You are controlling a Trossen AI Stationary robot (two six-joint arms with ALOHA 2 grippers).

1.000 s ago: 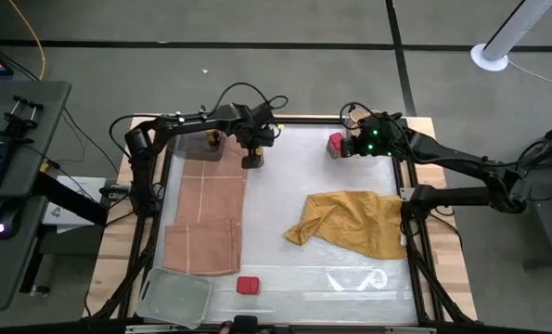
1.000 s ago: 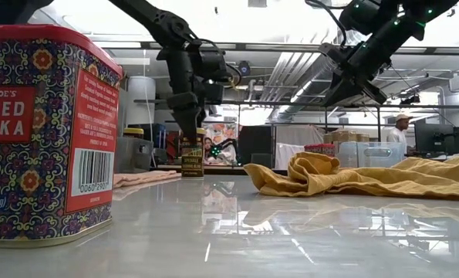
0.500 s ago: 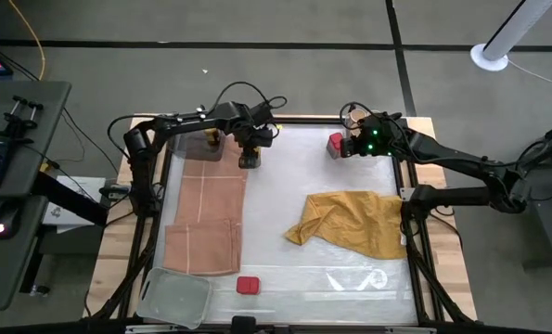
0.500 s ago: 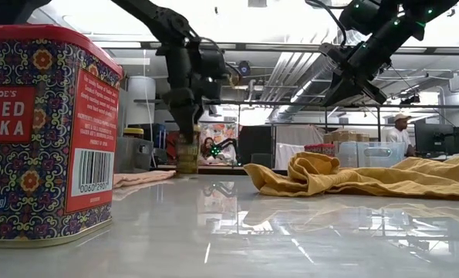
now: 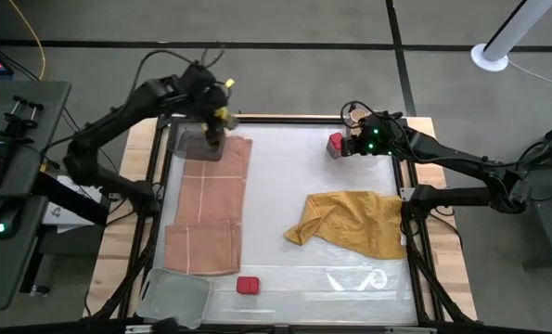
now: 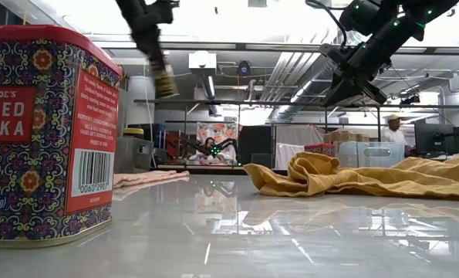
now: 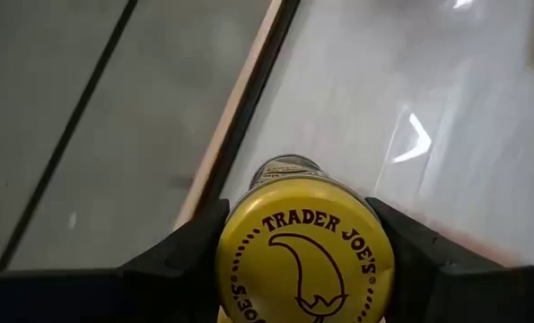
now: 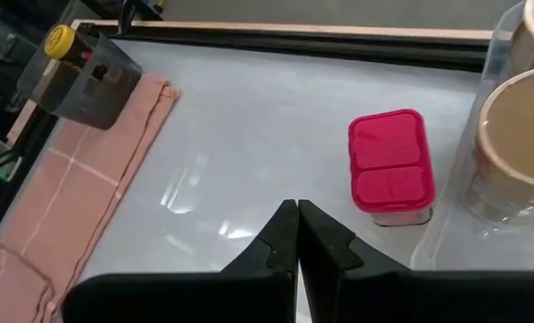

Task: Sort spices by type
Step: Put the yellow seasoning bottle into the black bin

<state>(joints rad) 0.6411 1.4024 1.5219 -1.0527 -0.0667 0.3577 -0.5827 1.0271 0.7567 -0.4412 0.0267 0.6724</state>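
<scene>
A: Jaws on the left gripper (image 7: 304, 269)?
B: Clamped on a yellow-capped jar (image 7: 304, 260), one finger each side of the cap, jar lifted clear of the worktop (image 5: 285, 186). High view puts it over the far left corner, above the grey bin (image 5: 199, 141) that sits on the pink cloth (image 5: 211, 209)

A: Right gripper (image 8: 296, 235)?
B: Jaws pressed together, nothing between them. It hangs at the far right side, just beside a red tin (image 8: 390, 167) standing on the worktop near the edge

A: Other spices?
B: Tan-topped jars (image 8: 516, 144) sit next to that red tin, at the far right corner. Second red tin (image 5: 248, 286) at the near edge, beside the clear tray (image 5: 175, 299); it fills the left of the low view, label partly readable as smoked paprika

A: Anything else?
B: Mustard-yellow cloth (image 5: 354, 223) crumpled on the right half of the worktop. Another yellow cap (image 8: 60, 39) shows at the bin in the right wrist view; cannot tell if that is the held jar
</scene>
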